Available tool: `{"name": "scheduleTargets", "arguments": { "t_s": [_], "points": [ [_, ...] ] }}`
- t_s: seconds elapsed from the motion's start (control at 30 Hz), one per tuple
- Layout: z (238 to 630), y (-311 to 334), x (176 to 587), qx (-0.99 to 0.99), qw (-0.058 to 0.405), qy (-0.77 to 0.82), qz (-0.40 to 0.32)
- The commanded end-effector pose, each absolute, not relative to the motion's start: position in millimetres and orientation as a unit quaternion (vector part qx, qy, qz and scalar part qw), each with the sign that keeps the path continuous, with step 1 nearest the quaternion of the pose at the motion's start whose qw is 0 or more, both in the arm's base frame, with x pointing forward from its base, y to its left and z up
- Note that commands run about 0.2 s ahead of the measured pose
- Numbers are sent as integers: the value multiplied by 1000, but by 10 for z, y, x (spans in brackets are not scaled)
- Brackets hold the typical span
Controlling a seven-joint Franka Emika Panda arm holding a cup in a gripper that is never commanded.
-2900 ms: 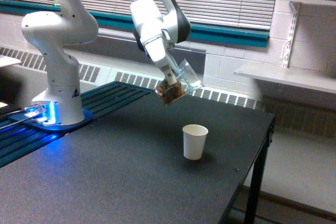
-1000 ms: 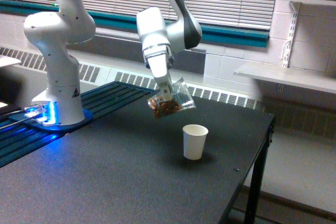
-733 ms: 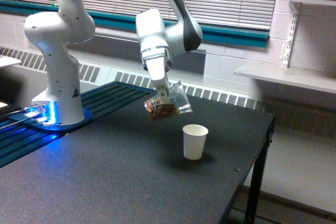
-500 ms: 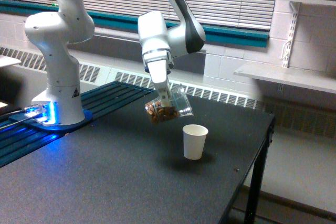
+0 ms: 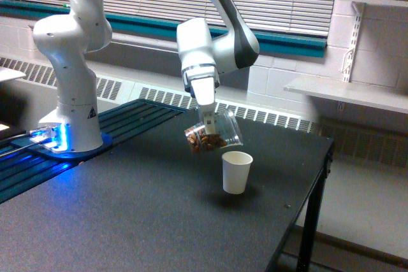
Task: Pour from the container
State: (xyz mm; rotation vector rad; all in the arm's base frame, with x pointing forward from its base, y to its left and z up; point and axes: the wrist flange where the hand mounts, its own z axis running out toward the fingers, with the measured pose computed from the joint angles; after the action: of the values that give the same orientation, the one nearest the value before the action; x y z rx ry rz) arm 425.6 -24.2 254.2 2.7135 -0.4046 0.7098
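The container (image 5: 215, 134), a clear plastic cup with brown almonds lying at its lower left end, hangs tilted on its side in the air. My gripper (image 5: 208, 121) is shut on it from above. The container's open mouth points to the exterior view's right and sits just above and left of a small white paper cup (image 5: 236, 171), which stands upright on the black table (image 5: 146, 221). No almonds show falling. I cannot see inside the paper cup.
The arm's white base (image 5: 69, 125) stands at the exterior view's left on a blue-lit mount. The table's right edge (image 5: 306, 202) drops off close beyond the paper cup. A radiator and window blinds line the back wall; a grey shelf (image 5: 347, 93) sits at right.
The gripper has carried the container across to the exterior view's right, from a little left of the paper cup to just above its left rim. The paper cup has stayed put.
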Motion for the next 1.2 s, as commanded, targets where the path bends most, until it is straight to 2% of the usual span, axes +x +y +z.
{"name": "scheduleTargets", "arguments": {
  "t_s": [0.03,0.53,1.2],
  "points": [
    [2659,-245,4230,942,207,-104,245],
    [2687,-333,4108,943,240,-55,225],
    [2740,-154,4315,940,258,-13,223]
  ]
}}
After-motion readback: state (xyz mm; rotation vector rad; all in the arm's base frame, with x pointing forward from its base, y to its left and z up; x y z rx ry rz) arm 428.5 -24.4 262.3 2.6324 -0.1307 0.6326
